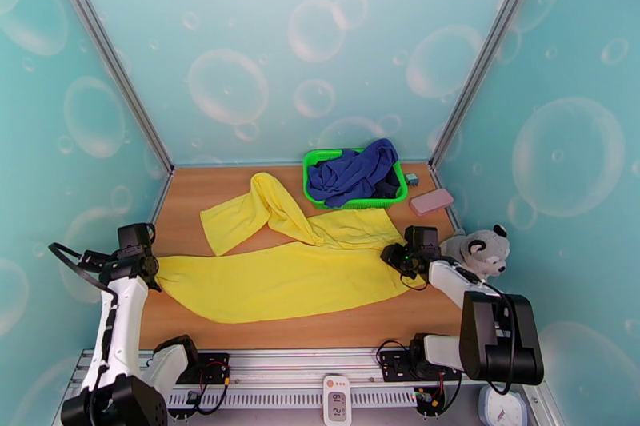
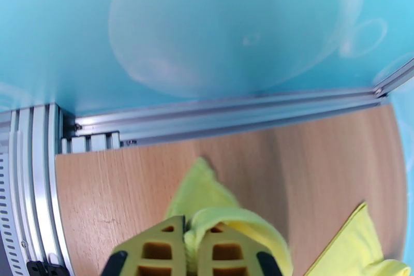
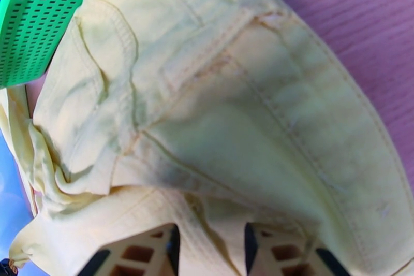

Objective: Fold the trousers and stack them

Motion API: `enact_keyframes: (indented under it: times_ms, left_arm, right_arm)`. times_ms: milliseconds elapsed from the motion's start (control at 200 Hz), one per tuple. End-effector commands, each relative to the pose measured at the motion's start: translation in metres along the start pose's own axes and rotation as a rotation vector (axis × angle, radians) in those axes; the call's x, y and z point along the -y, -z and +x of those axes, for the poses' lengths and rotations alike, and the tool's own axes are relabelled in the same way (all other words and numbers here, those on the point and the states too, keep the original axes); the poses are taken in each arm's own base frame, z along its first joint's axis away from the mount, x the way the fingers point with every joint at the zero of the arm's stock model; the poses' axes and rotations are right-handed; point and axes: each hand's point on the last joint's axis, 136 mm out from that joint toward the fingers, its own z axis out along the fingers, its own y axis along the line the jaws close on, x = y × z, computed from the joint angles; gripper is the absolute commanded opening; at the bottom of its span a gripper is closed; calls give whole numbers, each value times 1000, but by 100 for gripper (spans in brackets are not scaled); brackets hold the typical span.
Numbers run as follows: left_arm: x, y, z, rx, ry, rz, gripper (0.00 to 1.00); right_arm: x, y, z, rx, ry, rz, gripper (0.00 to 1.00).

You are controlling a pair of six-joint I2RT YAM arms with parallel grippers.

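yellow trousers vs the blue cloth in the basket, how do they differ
The yellow trousers lie spread out on the table; the blue cloth is bunched up in the green basket. The yellow trousers sprawl far wider than that basket; the blue cloth fits inside. Both are plain soft fabric, unfolded.

Bubble-printed teal walls (image 1: 264, 60), aluminium corner posts (image 1: 106, 52), wooden tabletop (image 1: 320, 328) under bright even light.

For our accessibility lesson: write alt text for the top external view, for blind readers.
The yellow trousers lie spread across a wooden table, the left gripper pinching a leg end and the right gripper open over the waist. A green basket of blue cloth sits behind.
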Motion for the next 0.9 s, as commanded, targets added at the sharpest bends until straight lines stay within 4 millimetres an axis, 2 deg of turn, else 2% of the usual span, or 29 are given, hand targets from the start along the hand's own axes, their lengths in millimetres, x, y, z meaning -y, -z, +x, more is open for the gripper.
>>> enact_keyframes:
  times_ms: [0,95,210,245,265,380,450,480,540,590,650,715,765,835,895]
  left_arm:
    - [-8,-6,3,-7,-65,-59,11]
    - [2,-26,8,-11,-55,-75,11]
    - [30,-45,-7,36,-36,-46,11]
    - [30,-53,-8,49,-41,-78,17]
    - [36,-54,-18,71,-31,-82,22]
    - [35,-85,-25,92,-13,-190,22]
    - [19,-104,-26,64,43,-273,21]
    - [16,-110,-26,53,54,-286,24]
    - [23,-120,-27,51,45,-252,33]
    - [40,-125,-25,32,25,-165,39]
    - [58,-122,-20,5,20,-65,52]
    - [73,-111,-16,5,-16,15,65]
    - [84,-97,-9,-3,-67,62,69]
    - [94,-74,12,-54,-140,117,76]
    - [94,-54,39,-107,-218,144,78]
  right_arm:
    - [-10,1,-6,-12,35,-12,39]
    - [-15,4,-9,-1,41,-9,39]
    - [-18,8,-7,8,39,-8,39]
    - [-19,8,-6,7,41,-7,39]
    - [-19,8,-5,7,41,-6,39]
    - [-21,9,0,2,42,-6,39]
    - [-22,9,3,-1,41,-7,39]
    - [-23,10,3,-1,43,-8,39]
    - [-25,10,4,2,47,-8,39]
    - [-26,9,3,3,47,-9,39]
    - [-29,8,4,3,50,-13,39]
    - [-33,5,4,1,56,-19,39]
    - [-37,5,4,6,70,-24,39]
    - [-49,7,3,22,119,-21,39]
    - [-66,11,3,38,185,-30,39]
